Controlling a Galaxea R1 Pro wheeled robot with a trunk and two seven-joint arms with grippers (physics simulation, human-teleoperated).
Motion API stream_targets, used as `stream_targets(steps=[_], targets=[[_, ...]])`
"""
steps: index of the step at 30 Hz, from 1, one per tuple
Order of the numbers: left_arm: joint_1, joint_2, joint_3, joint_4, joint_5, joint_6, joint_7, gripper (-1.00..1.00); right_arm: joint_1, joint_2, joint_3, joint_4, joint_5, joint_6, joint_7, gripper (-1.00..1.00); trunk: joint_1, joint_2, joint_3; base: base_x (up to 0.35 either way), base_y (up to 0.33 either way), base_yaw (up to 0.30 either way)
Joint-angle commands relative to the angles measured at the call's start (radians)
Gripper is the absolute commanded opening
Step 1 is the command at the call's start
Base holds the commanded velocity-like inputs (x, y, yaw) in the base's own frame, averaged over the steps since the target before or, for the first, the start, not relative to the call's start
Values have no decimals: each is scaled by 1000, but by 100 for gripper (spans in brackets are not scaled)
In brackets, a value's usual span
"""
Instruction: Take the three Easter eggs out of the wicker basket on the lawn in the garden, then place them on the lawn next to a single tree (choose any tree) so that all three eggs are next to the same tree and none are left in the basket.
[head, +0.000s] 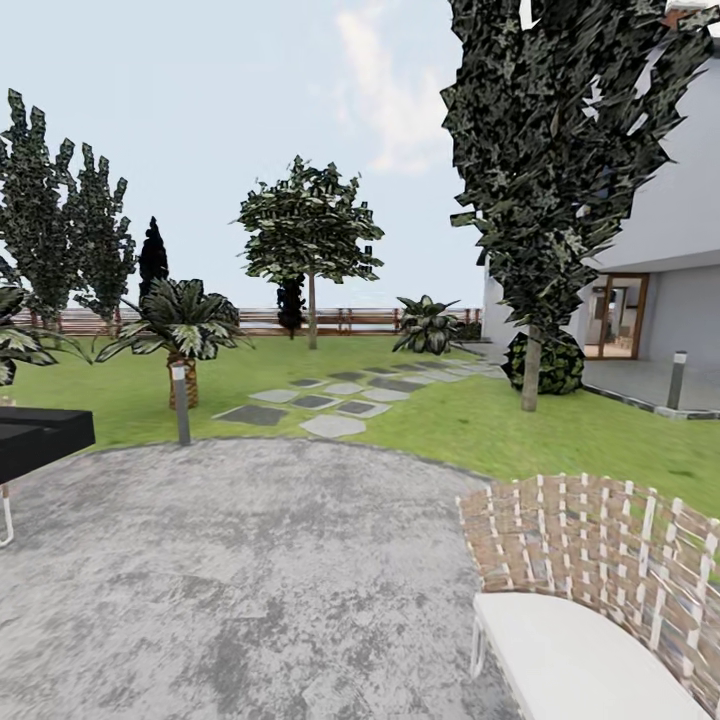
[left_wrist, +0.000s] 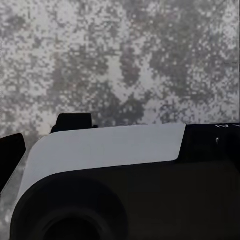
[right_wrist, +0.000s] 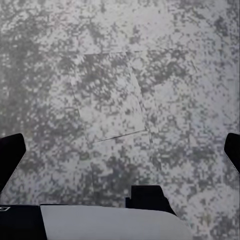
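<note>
Eggs and basket are not located from here. Right gripper (right_wrist: 120, 150) jaws are seen apart over the paving (head: 230, 560); left jaw state cannot be told. Beyond the paving, lawn (head: 470, 420) and tree (head: 310, 300) should be scanned while driving.

The patio (head: 250, 560) looks like rough, mottled grey concrete, matt. The lawn (head: 500, 425) is bright, slightly blotchy grass. A chair (head: 600, 560) has a woven brown-and-white strap back and a smooth white seat. The fence (head: 350, 320) shows brown wooden slats. Stepping stones (head: 335, 425) look flat, dull grey.
</note>
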Motion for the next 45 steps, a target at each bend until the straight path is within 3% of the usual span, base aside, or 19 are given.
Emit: stream_targets(steps=[1, 45], targets=[[0, 0, 1, -1, 4, -1, -4, 100, -1, 0, -2, 1, 0, -3, 0, 100, 0, 0, -1, 252, 0, 61], [0, 0, 1, -1, 5, -1, -1, 100, -1, 0, -2, 1, -1, -3, 0, 100, 0, 0, -1, 250, 0, 91]])
